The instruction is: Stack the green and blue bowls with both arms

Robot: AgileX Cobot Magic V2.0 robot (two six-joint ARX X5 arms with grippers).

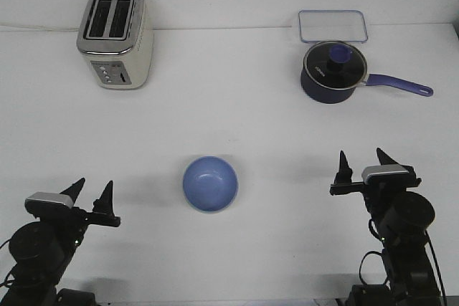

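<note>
The white tabletop (237, 120) carries everything. Taking the blue bowl (209, 183) as landmark, upright and alone at the middle front, no green bowl shows. The toaster (115, 37) stands far behind it to the left; the navy saucepan (331, 72), lidded, far behind to the right, with a clear flat lid (333, 26) just beyond that. The left end effector (92, 195) and right end effector (363, 163) flank the bowl, well apart from it, each with fingers spread and empty.

Matte blue bowl (209, 183), brushed-metal toaster (115, 37), glossy saucepan (330, 73) with seemingly glass lid.
</note>
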